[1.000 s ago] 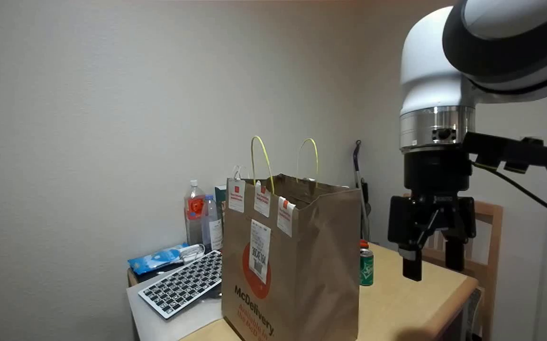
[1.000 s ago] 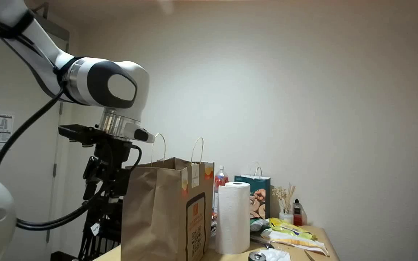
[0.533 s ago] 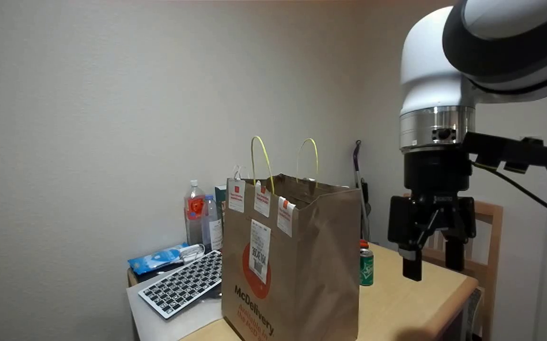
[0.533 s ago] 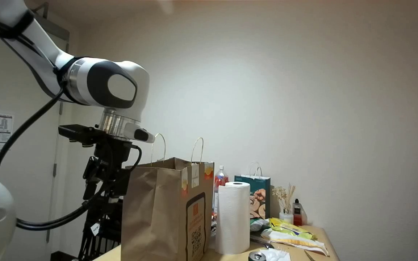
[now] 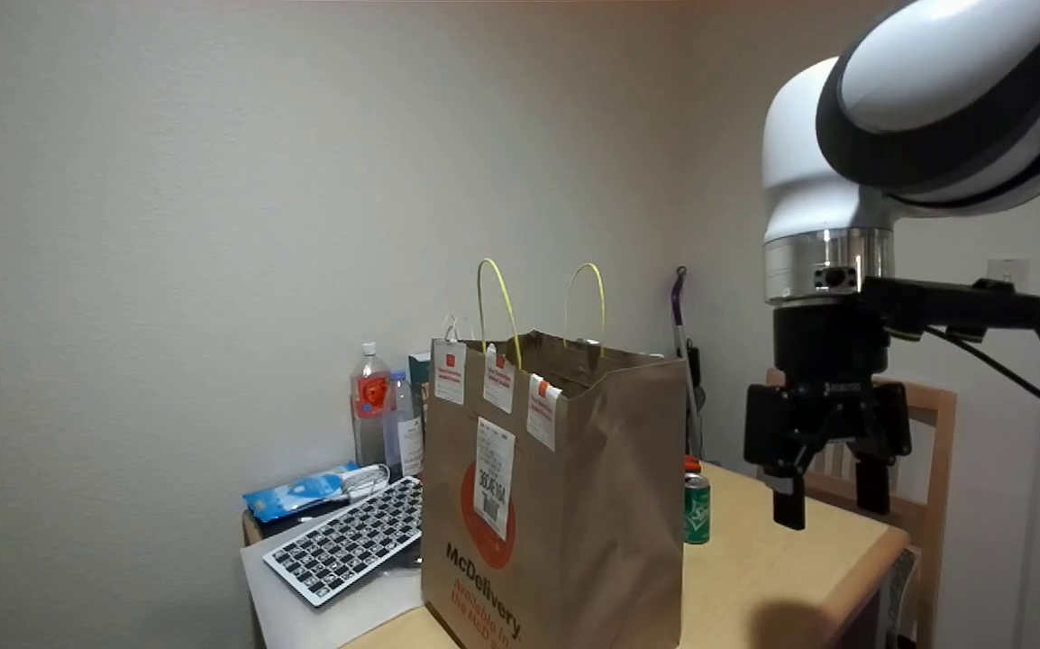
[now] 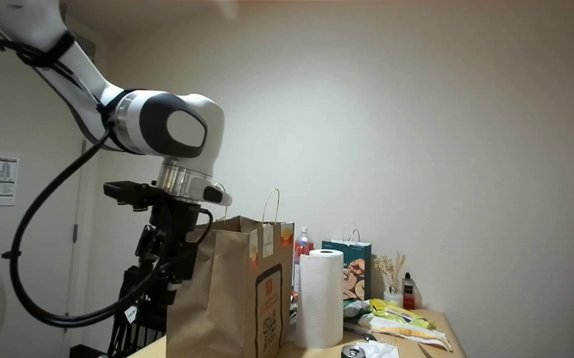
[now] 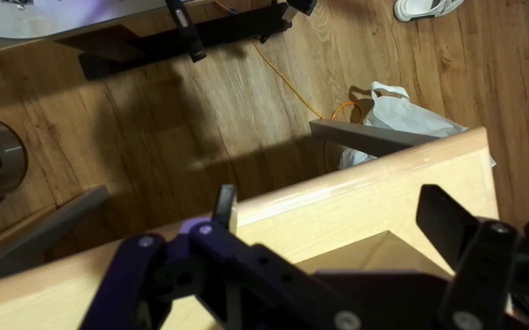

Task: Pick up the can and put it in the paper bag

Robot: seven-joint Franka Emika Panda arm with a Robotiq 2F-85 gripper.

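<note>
The green can (image 5: 697,511) stands upright on the table just behind the right side of the paper bag, partly hidden by it, in an exterior view. The brown paper bag (image 5: 624,505) stands upright with its top open and two looped handles; it also shows in an exterior view (image 6: 212,293). My gripper (image 5: 831,505) is open and empty, above the table to the right of can and bag in that view. In the wrist view the gripper (image 7: 331,211) has its fingers wide apart over the table edge. The can is not visible there; a brown paper corner (image 7: 374,254) shows below.
Two bottles (image 5: 369,406) stand beyond the bag and a keyboard (image 5: 349,541) lies beside it. A paper towel roll (image 6: 320,301) and a silver-topped can (image 6: 352,351), colour unclear, stand beside it. A wooden chair (image 5: 925,451) stands behind the table edge (image 5: 871,559).
The arm has shifted since half a second ago: right and down in an exterior view, with the wrist a little lower in both. The gripper stays open. Bag and green can have not moved.
</note>
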